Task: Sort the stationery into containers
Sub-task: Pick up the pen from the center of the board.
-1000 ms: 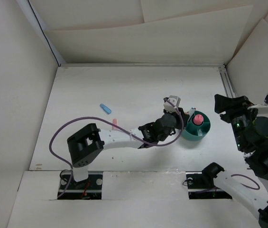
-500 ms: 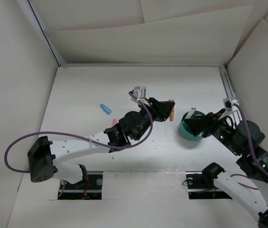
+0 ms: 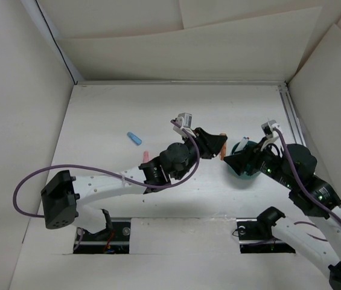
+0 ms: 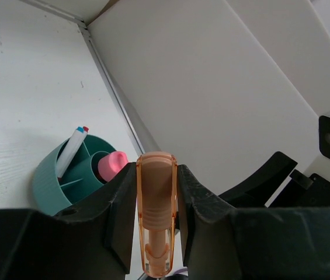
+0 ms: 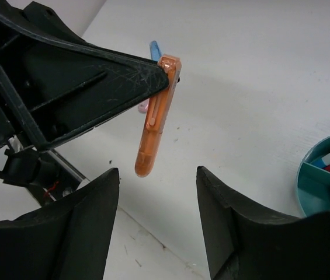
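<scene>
The slim translucent orange plastic pen-like piece (image 5: pixel 155 119) is being clenched at its upper end by the left gripper (image 4: pixel 156 175), raised near the round teal divided cup (image 4: pixel 47 175). It is being judged light, stiff and smooth (likely slippery). Its free lower barrel is being faced by the right gripper (image 5: pixel 157 227), which is spread wide and empty.

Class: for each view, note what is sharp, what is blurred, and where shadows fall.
Top external: even light, soft shadow under the left arm. Left wrist: orange piece sharp, left fingers dark. Right wrist: right fingers dark, little detail; orange piece crisp.
</scene>
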Motion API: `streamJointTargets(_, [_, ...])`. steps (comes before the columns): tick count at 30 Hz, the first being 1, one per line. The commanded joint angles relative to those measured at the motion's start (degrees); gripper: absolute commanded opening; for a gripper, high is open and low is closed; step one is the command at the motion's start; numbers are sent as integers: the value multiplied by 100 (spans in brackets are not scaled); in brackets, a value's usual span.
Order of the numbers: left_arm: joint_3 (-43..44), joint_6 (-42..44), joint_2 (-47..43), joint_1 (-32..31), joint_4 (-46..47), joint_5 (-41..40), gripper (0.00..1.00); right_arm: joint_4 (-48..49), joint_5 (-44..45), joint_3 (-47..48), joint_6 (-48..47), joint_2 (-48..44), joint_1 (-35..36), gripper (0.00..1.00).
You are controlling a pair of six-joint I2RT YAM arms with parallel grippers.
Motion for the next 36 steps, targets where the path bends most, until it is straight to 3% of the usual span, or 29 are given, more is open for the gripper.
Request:
streamJointTargets(1, [174,-129,23,0,287,72,0,367,33,21,-51,143,21,60])
streamJointTargets(4, [174,-129,23,0,340,133,0,428,33,-93,1,196,21,59])
streamJointTargets(9, [113,-181,23,0,392,186,0,692,33,-208,134,310,21,44])
streamJointTargets(18, [60,-234,76,0,463,186,0,806,33,-392,239,460,73,34])
streamJointTargets(27, [-46,-234,76,0,401,352,1,526,787,-314,239,460,73,6])
streamJointTargets(29, [16,-173,76,0,209,467,5,472,886,-261,239,460,73,3])
streamJointTargets(30, [103,-173,76,0,16,658,16,420,947,-261,239,460,73,2])
streamJointTargets(33, [455,-24,146,122,-616,1046,34,315,1000,-261,239,512,73,0])
streamJointTargets(34, [586,29,146,123,-758,1230,44,314,1000,-261,239,512,134,0])
streamJointTargets(36, [648,125,146,123,-969,1336,51,314,1000,-261,239,512,188,0])
